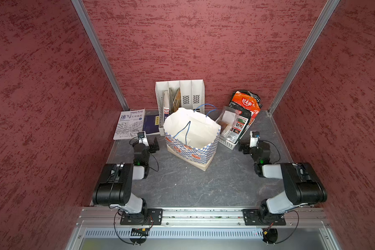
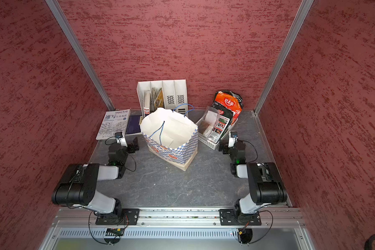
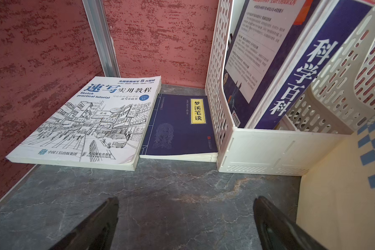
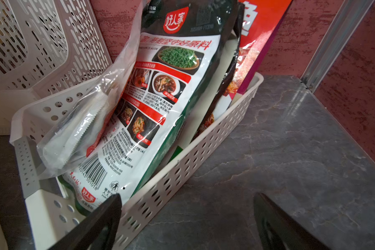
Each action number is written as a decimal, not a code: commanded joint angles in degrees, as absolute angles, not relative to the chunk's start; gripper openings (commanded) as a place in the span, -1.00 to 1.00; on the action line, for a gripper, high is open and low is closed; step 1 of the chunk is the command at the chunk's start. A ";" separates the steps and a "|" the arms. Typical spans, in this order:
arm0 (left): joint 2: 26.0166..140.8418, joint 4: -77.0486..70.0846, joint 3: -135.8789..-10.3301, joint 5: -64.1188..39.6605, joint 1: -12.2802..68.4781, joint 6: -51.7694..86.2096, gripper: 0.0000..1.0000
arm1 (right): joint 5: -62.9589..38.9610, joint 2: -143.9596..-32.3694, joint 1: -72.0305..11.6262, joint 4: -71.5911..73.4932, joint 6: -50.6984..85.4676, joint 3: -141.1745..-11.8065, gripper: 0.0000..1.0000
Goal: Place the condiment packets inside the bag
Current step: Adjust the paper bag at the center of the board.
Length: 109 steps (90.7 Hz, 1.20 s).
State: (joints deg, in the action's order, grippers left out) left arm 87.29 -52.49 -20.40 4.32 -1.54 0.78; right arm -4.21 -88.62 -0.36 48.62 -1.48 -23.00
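**Both pincers wide and empty, packets standing in the basket**

The bag stood upright and open-mouthed in the middle of the table, one blue cord handle drooping into its mouth. The condiment packets were not in it. They leaned on end in the white perforated basket just to the bag's right: the orange-red one tallest at the back, a black-and-white one with food photos before it, a clear pouch nearest the bag. Whether basket and bag touched, I couldn't tell.

The right gripper sat low by the basket's near end, jaws spread wide with nothing between them. In the wrist view one finger overlapped the basket's corner. The left gripper was likewise wide apart and empty on the bag's other side, facing two books lying flat side by side: a sketch tutorial and a dark blue book. Behind the bag rose the white slotted file rack, books in its left slots.
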 commanded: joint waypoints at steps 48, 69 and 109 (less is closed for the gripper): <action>87.37 -52.73 -20.83 3.82 -1.26 1.03 0.99 | -3.16 -88.25 0.00 50.28 -0.96 -22.80 0.97; 87.37 -52.99 -20.74 3.60 -1.38 1.05 1.00 | -3.05 -88.05 0.00 50.59 -0.88 -22.61 0.97; 51.96 22.79 -45.03 2.61 -12.65 42.03 0.99 | -3.51 -66.47 -0.20 -8.00 9.89 -44.88 0.97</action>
State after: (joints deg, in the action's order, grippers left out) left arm 57.67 -5.17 -38.63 15.09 -7.60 24.73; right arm 0.32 -69.32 -0.25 9.74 5.69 -42.63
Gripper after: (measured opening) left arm 0.997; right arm 0.986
